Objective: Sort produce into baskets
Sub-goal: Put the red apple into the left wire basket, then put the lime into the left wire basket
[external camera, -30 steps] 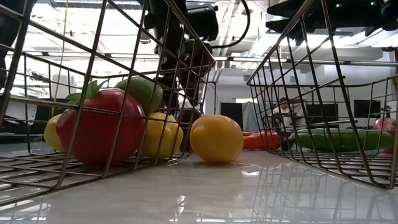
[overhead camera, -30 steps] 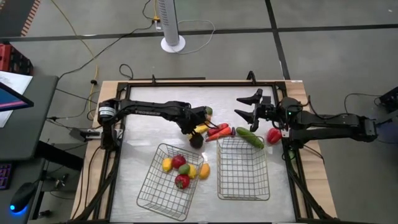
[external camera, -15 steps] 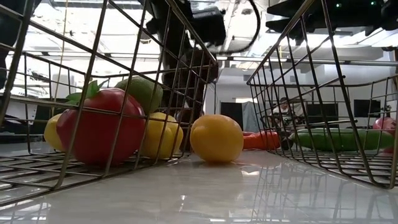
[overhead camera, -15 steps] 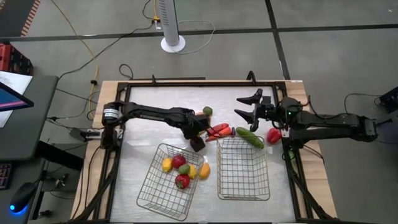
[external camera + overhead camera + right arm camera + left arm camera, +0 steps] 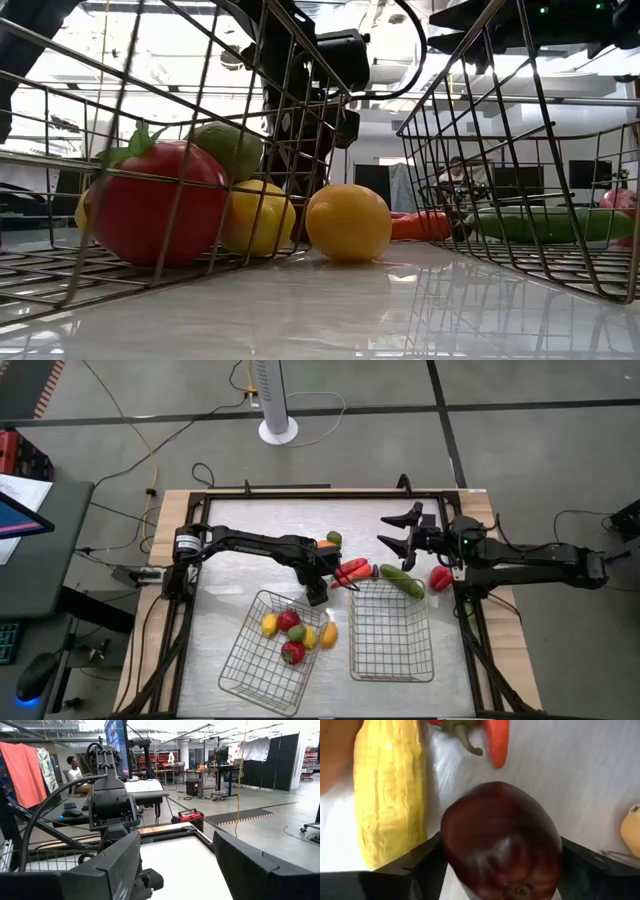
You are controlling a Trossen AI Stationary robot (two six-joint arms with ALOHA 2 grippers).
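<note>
As if to lift it over the rim, held maroon piece [image 5: 502,845] clamped by both flanks in left pincer [image 5: 317,594], at one o'clock of left basket [image 5: 235,665]; parked right pincer [image 5: 398,530] wide and empty at worktop's [image 5: 230,560] two o'clock.

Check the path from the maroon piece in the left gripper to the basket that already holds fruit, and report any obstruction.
Nothing visible blocks it. The left gripper brackets the maroon piece just behind the fruit basket, whose top is open. The yellow corn and red chili lie on the far side, away from the basket.
</note>
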